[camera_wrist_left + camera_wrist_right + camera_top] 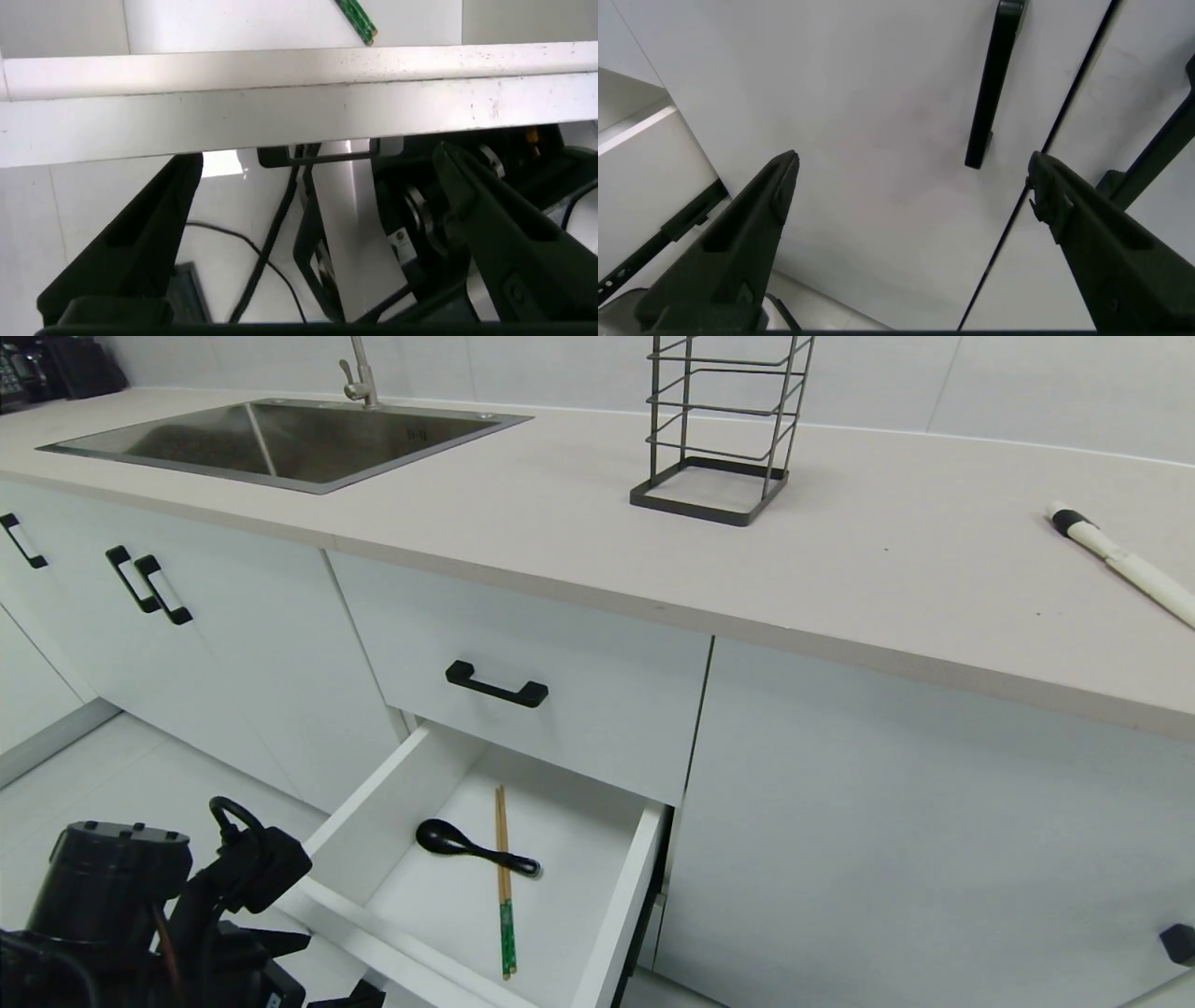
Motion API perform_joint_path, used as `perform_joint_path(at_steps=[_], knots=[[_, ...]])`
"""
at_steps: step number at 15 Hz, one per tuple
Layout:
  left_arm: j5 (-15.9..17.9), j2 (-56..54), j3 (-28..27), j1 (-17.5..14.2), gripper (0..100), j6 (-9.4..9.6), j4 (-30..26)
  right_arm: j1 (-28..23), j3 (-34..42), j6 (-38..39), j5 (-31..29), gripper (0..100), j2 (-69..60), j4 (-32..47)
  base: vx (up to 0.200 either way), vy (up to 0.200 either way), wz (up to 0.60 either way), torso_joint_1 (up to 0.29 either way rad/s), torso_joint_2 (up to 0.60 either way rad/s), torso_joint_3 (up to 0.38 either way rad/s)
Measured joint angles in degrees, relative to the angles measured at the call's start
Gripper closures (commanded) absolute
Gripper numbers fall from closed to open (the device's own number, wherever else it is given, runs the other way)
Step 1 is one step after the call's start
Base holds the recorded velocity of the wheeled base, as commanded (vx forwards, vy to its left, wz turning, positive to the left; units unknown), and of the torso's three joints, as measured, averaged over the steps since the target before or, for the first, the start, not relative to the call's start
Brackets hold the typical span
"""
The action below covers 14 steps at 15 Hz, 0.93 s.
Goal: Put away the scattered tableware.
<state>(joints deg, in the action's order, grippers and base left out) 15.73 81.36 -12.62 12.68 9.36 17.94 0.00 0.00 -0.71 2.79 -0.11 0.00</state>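
The lower drawer (624, 889) stands pulled out. Inside it a black spoon (467, 845) lies across a pair of wooden chopsticks (504, 887) with green ends (355, 19). A white utensil with a black end (1125, 563) lies on the counter at the far right. My left gripper (318, 161) is open and holds nothing. It hangs low, just outside the drawer's white front panel (280, 103). My right gripper (913, 161) is open too, facing a white cabinet door with nothing between its fingers.
A steel sink (280, 439) is set in the counter at the back left, and a wire rack (719, 429) stands at the back middle. The shut upper drawer has a black handle (497, 684). Another black handle (994, 84) hangs on the door before my right gripper.
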Motion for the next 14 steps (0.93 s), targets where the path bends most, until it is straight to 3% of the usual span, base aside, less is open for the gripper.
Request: perform_joint_path(at_steps=[5,9,14], knots=[[-0.1,4.8,0.0,3.0,0,0.16,6.4,0.0,0.0,0.0,0.0,0,0.0,0.0,0.0,0.0,0.0,0.0,0.0,0.0],[-0.1,10.5,0.0,4.1,0,0.23,17.3,0.0,0.0,0.0,0.0,0,0.0,0.0,0.0,0.0,0.0,0.0,0.0,0.0],[-0.5,13.4,-1.2,3.9,0,0.11,19.4,0.0,0.0,0.0,0.0,0,0.0,0.0,0.0,0.0,0.0,0.0,0.0,0.0]])
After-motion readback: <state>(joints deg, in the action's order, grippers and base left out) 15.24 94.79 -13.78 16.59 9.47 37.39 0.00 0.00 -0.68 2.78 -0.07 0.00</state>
